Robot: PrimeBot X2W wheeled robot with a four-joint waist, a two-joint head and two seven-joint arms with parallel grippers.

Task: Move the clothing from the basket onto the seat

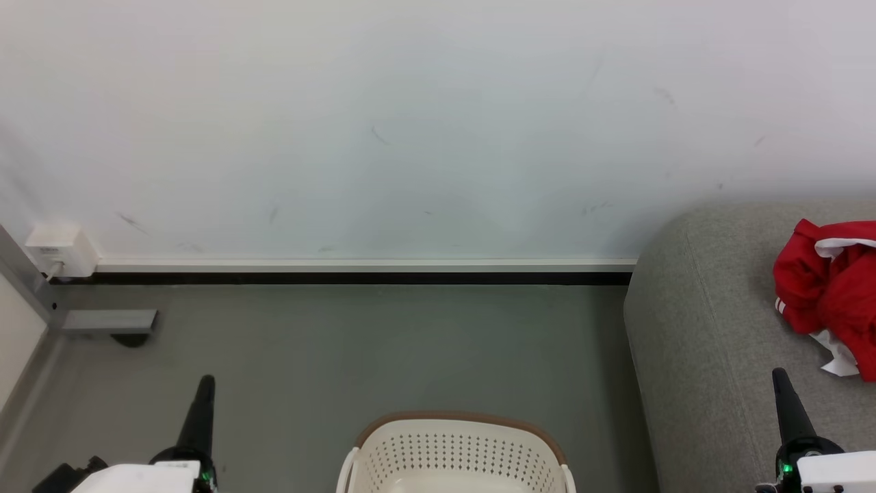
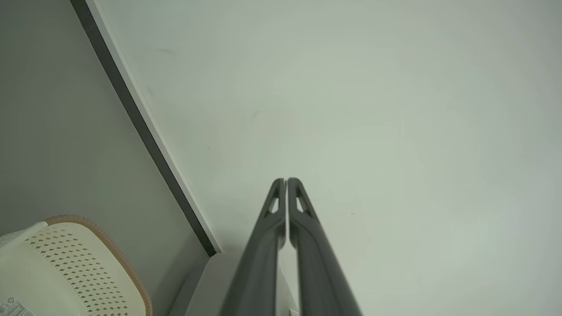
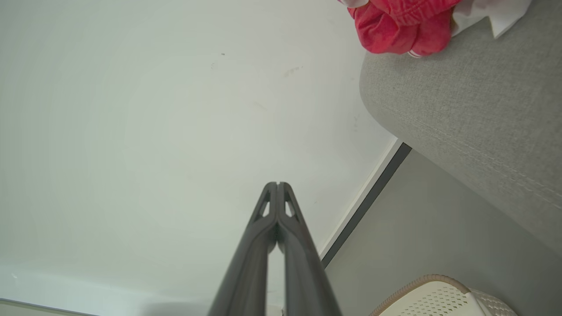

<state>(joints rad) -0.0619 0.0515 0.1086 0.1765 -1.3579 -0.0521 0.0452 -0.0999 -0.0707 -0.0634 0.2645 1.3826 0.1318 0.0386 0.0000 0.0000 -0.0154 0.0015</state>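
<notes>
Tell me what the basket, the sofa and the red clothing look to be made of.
The basket looks like moulded plastic: smooth cream walls with even rows of holes. The sofa seems woven upholstery fabric, matte grey with visible weave. The clothing is soft cloth, fibre unclear: it crumples in loose folds.

basket (image 1: 455,445): cut by the bottom edge of the head view; the far wall and brown rim show, its floor is out of sight.
basket label (image 2: 13,307): lower left corner of the left wrist view, cut by the edge, print too small to read.
clothing (image 1: 825,287): runs off the right edge of the head view and the top edge of the right wrist view.
sofa (image 1: 698,329): cut by the right and bottom edges.
wall box (image 1: 60,250): far left, markings too small to read.
</notes>
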